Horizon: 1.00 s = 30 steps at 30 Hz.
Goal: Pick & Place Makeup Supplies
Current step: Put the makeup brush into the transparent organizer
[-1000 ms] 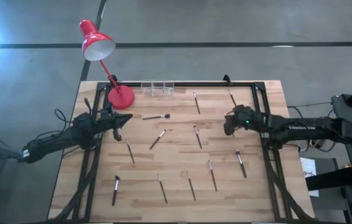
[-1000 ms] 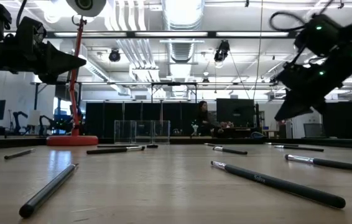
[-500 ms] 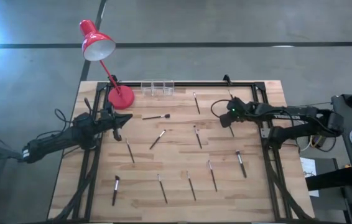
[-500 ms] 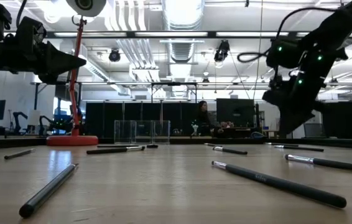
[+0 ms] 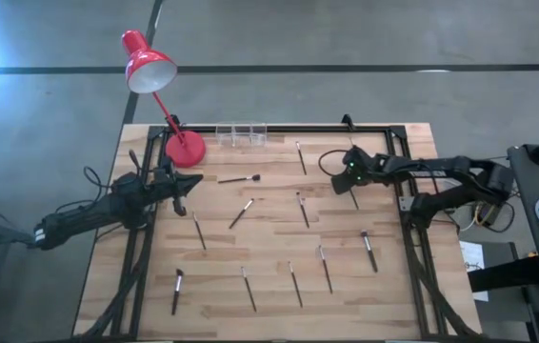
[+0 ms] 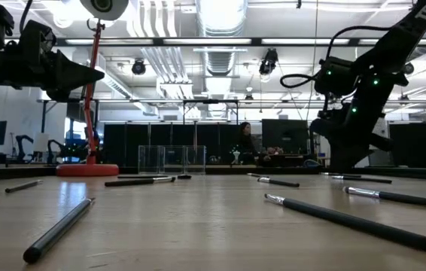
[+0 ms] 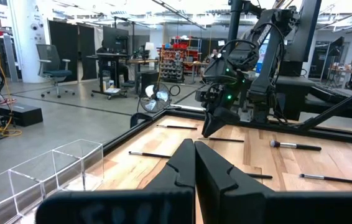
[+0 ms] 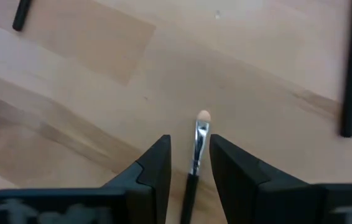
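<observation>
**Two fingers straddle one brush**

Right gripper [image 8: 188,163] parted, low over the table [image 5: 269,250] at its far right, a silver-ferruled brush [image 8: 196,149] lying between the fingers, not clamped. Other brushes [image 5: 241,212] scattered flat. Left gripper [image 7: 194,163] closed, empty, hovering near the lamp [image 5: 155,86].

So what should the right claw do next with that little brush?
Probably close. In the right wrist view the right gripper hangs low over the table with its open fingers on either side of the brush, which lies flat between them. A little lower, then a squeeze, looks like the next move. The left gripper waits shut on the other side.
</observation>
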Available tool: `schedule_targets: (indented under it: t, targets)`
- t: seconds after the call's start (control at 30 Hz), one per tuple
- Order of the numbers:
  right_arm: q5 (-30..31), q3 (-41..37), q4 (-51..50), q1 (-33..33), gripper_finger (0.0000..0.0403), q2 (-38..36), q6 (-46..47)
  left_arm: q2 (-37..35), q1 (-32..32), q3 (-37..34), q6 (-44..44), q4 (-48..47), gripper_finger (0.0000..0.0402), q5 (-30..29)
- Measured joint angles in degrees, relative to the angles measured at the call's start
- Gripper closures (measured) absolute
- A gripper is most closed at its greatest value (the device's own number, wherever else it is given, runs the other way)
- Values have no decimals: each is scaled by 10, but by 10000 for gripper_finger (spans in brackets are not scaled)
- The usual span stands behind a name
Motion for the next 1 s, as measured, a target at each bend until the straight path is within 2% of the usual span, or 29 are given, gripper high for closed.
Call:
schedule_targets:
  t: [0.3, 0.47, 0.73, 1.0]
  targets:
    - [45, 28, -2, 1, 308, 63, 9, 0, 0, 0, 0, 0, 401, 0]
    - [47, 42, -5, 2, 331, 86, -1, 0, 0, 0, 0, 0, 401, 0]
    - [44, 40, -4, 2, 390, 72, -31, 0, 0, 0, 0, 0, 401, 0]
    - [36, 39, -6, 2, 394, 50, -78, 0, 0, 0, 0, 0, 401, 0]
